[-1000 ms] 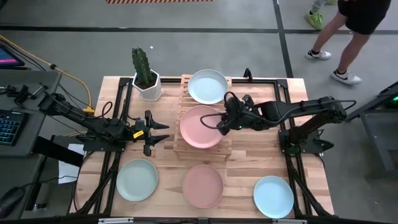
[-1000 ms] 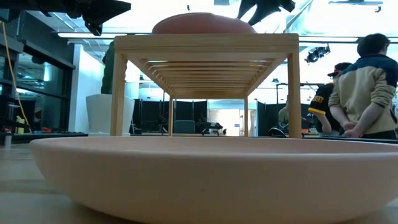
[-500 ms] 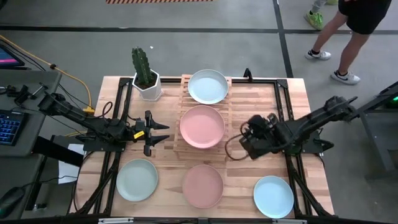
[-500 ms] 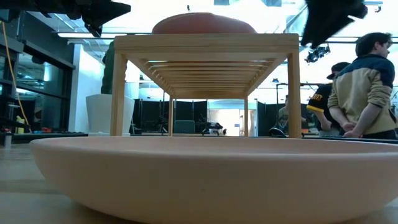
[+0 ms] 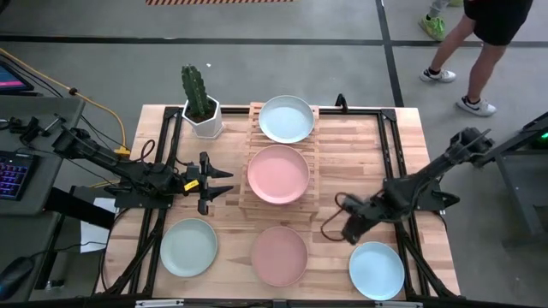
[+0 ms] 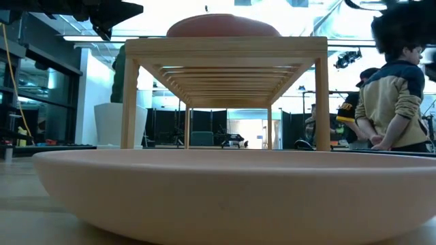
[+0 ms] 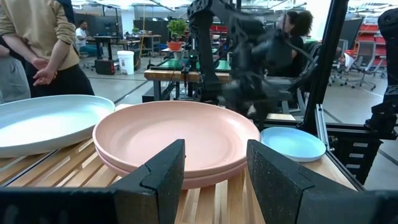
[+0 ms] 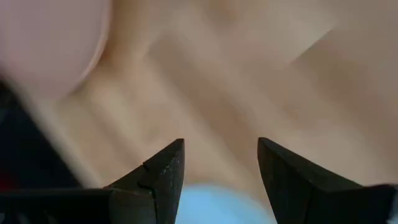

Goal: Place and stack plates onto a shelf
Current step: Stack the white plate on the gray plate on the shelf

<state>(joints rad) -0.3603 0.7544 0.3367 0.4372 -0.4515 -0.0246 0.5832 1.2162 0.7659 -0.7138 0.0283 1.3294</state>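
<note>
Two pink plates point(image 5: 278, 174) stacked on the slatted shelf point(image 5: 253, 201), beside a light blue plate point(image 5: 286, 119).
Right gripper point(image 5: 353, 229), fingers parted and empty, is moving toward the blue plate point(image 5: 377, 269) on the table point(image 5: 330, 248); left gripper point(image 5: 224, 181) waits beside the shelf, fingers apart, empty.
</note>
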